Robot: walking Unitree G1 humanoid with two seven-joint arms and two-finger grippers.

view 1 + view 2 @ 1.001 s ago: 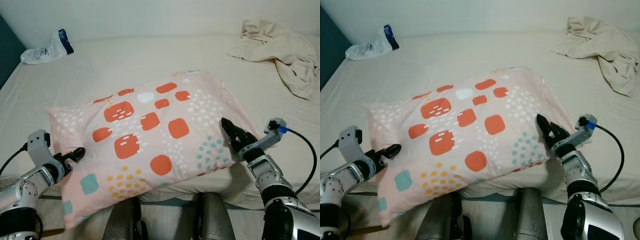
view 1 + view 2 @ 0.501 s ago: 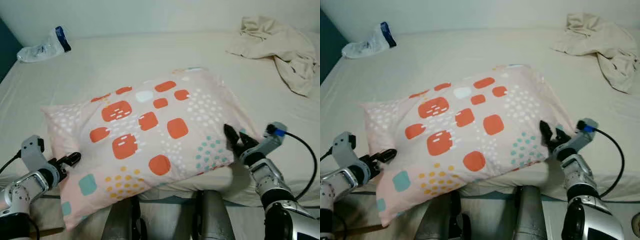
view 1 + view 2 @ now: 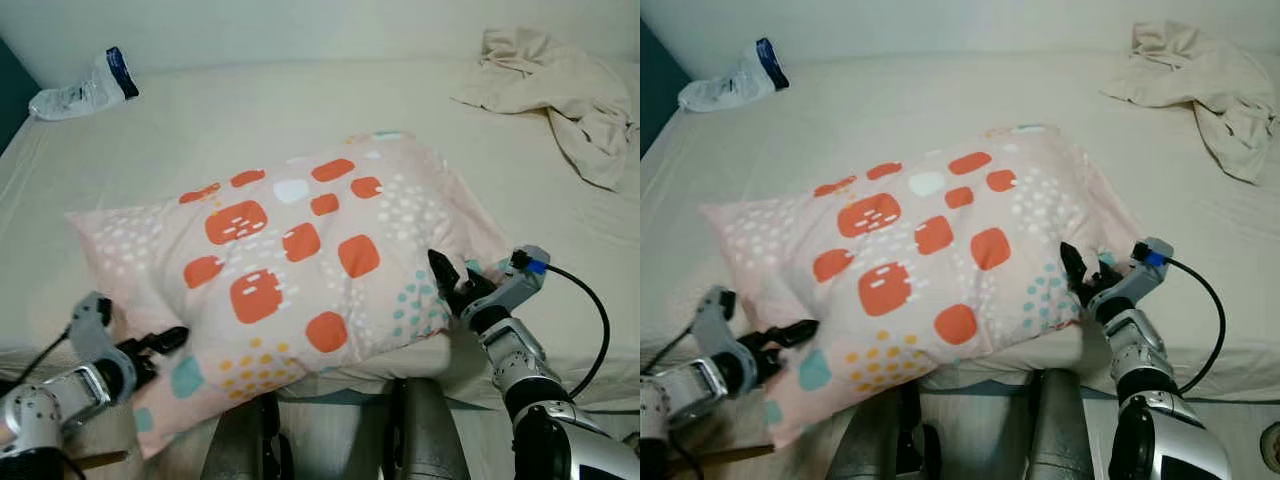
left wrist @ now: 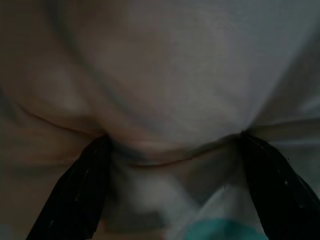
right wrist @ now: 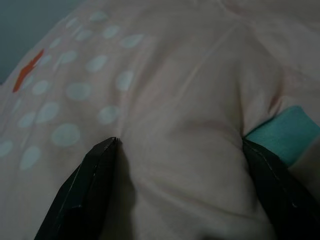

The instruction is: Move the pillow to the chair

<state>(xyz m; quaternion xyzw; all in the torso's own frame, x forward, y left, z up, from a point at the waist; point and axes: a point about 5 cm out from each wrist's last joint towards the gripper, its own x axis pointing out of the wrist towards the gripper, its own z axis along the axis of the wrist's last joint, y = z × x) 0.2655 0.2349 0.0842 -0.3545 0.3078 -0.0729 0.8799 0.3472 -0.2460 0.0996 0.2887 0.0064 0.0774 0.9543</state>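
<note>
Pillow [image 3: 300, 260]: one. Pale pink case printed with orange-red rounded squares, one white square, teal squares, and patches of white, teal and yellow dots. Plump, rectangular, lying at a slant across the near edge of the bed [image 3: 300, 110], its near left corner hanging off the mattress edge.

Right gripper [image 3: 452, 285]: one, at the pillow's near right end. The wrist view shows its two black fingers [image 5: 85, 195] spread wide, with pillow fabric bulging between them and the tips pressed into the cloth; a teal patch sits beside one finger.

Left gripper [image 3: 160, 345]: one, at the pillow's near left corner, low by the mattress edge. Its wrist view is dark; the fingers [image 4: 75, 195] stand wide apart with creased fabric bunched between the tips.

Change from half a second ago: the left gripper has moved in over the left corner, farther right than before; the right gripper has pushed slightly deeper into the right end. The pillow's left end is more creased and its outline has shifted slightly.

Other items on the bed: one crumpled beige cloth [image 3: 560, 95] at far right; one clear plastic bag [image 3: 80, 92] with a dark blue end at far left. Both lie well apart from the pillow.
</note>
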